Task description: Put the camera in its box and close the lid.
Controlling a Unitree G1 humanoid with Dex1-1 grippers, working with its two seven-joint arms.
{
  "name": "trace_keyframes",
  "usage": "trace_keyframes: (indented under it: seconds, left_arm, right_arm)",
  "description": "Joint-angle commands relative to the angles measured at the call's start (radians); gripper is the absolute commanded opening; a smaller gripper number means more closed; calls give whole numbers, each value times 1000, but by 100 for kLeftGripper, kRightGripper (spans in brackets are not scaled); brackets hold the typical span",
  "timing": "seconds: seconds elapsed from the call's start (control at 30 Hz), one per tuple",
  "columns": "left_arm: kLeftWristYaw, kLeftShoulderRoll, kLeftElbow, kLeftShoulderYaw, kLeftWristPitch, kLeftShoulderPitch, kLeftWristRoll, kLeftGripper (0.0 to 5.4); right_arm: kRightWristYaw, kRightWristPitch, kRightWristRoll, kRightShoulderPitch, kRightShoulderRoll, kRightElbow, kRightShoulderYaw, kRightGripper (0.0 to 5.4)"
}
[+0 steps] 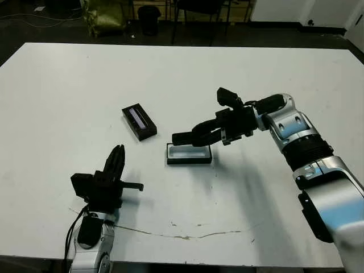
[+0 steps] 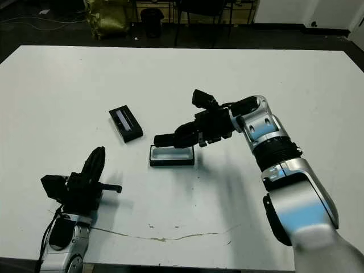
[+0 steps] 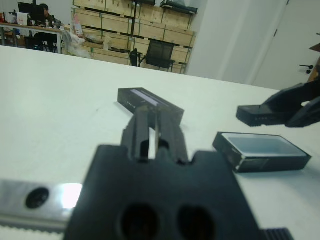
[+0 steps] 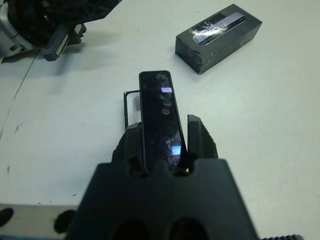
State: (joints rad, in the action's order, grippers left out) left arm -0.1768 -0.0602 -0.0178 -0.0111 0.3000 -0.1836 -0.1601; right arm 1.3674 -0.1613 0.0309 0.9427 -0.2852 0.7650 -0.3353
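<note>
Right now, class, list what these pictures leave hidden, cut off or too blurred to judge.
1. The box: in the right wrist view, the held camera and right pincer cover nearly all of it.
2. The lid: in the left wrist view, the left pincer hides its near end.
3. Person at the far desk, left wrist view: too small and blurred.

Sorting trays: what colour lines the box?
White, inside the box; the left wrist view shows it best.

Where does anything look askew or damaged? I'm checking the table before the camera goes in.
The lid lies skewed to the box, a little apart. A thin jagged crack or stain line crosses the table near its front edge.
</note>
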Motion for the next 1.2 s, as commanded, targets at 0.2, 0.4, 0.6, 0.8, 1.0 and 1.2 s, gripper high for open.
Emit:
trace_keyframes:
  seconds: [0.2,0.4,0.6,0.8,1.0,1.2]
  left_arm:
    - [2,-1,18,1,-22,-18,-12,0]
    - [9,0,18,2,-18,-18,-4,0]
    - [1,3,35,3,-3,-11,-10,0]
    - [-4,0,34,4,-4,-13,-20,0]
    - [-2,0,38,4,1,-12,-14,0]
    - [-2,3,43,4,10,-9,-9,0]
  right_arm:
    - [-13,5,-8,-36,18,-4,1,62]
    - [-23,-14,-11,-49,12,-27,1,62]
    - [-19,4,-22,-59,0,-43,-3,62]
    - [-13,5,-32,-59,-3,-40,-13,62]
    - [-20,24,-50,-79,-5,-43,-20,62]
    - [-28,17,-59,-95,-1,-47,-20,62]
